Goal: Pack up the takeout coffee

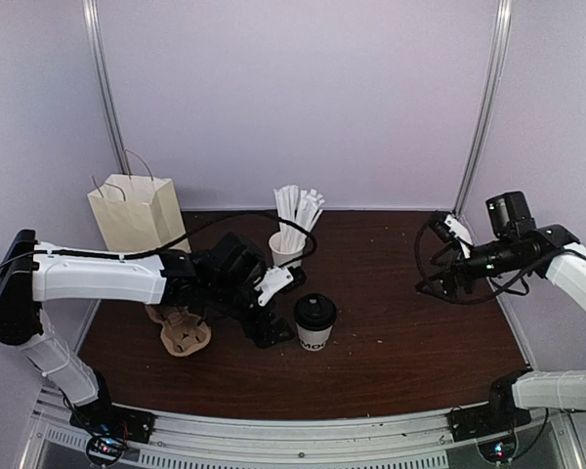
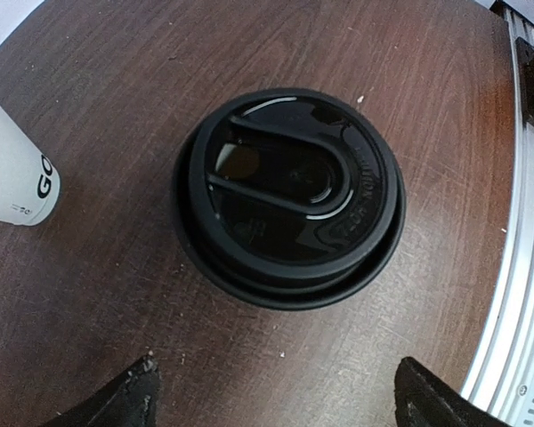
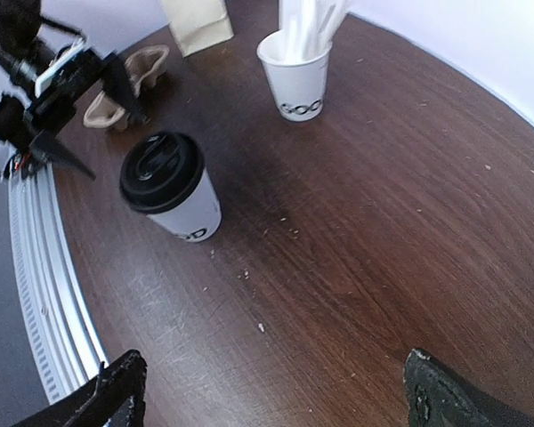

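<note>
Top external view: left gripper, spread wide and empty, sits just left of the small tapered white paper cup, upright on the dark wooden table. Its round black plastic lid is on and its lettering is too small to read. The right gripper, agape, hangs well apart.

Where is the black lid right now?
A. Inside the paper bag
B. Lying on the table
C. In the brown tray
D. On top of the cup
D: the lid sits on top of the cup, which stands upright on the table.
</note>
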`<state>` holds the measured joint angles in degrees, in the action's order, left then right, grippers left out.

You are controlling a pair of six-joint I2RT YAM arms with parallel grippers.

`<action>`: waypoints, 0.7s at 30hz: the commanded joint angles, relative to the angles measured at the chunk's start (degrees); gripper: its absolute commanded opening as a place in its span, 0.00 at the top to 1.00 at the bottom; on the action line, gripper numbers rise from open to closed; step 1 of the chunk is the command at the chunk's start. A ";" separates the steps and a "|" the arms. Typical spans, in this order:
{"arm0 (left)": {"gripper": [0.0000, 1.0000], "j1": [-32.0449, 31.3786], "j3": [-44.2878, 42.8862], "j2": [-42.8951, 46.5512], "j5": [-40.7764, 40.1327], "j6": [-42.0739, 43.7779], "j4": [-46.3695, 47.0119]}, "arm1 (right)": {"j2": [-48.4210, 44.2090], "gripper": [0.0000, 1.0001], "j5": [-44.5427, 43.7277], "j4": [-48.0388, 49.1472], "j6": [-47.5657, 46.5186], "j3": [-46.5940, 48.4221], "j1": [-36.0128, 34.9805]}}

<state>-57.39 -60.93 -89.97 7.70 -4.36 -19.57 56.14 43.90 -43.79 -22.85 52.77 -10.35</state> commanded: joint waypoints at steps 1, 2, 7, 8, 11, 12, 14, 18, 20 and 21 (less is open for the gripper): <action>0.08 -0.31 -0.52 2.56 -1.17 0.00 5.71 | 8.17 0.00 -6.22 -4.08 -6.41 6.64 -11.19; 0.09 -0.31 0.22 3.67 -3.08 -0.36 4.89 | 10.95 0.00 -7.19 -4.52 -7.63 8.11 -13.70; 0.11 -0.12 3.40 10.43 -14.52 -4.22 -3.00 | 25.65 0.02 -12.27 -3.62 -12.44 17.05 -25.15; 0.11 0.00 4.67 12.02 -15.93 -5.77 -4.11 | 28.25 0.03 -12.54 -3.77 -13.12 19.25 -26.82; 0.11 2.03 7.04 16.30 -25.81 -15.28 -9.81 | 34.32 0.03 -13.22 -3.65 -14.61 24.83 -30.01; 0.11 4.39 7.24 17.25 -27.60 -19.36 -13.51 | 36.05 0.03 -13.74 -3.36 -14.37 26.35 -30.79; 0.13 8.95 9.14 19.92 -27.21 -23.88 -17.50 | 39.49 0.03 -13.58 -4.35 -14.82 30.36 -32.20; 0.12 10.83 14.95 27.88 -28.35 -25.69 -15.44 | 44.64 0.04 -14.38 -6.97 -16.27 34.72 -34.64; 0.11 11.12 15.72 30.19 -28.95 -25.54 -15.86 | 45.59 0.04 -13.95 -7.53 -16.60 35.24 -35.04; 0.11 11.28 15.64 30.50 -29.19 -25.34 -16.33 | 45.85 0.04 -13.77 -7.60 -16.61 35.18 -35.16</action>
<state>-46.19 -45.98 -62.67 -18.50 -26.20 -35.07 100.82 31.16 -48.25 -37.74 86.37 -44.51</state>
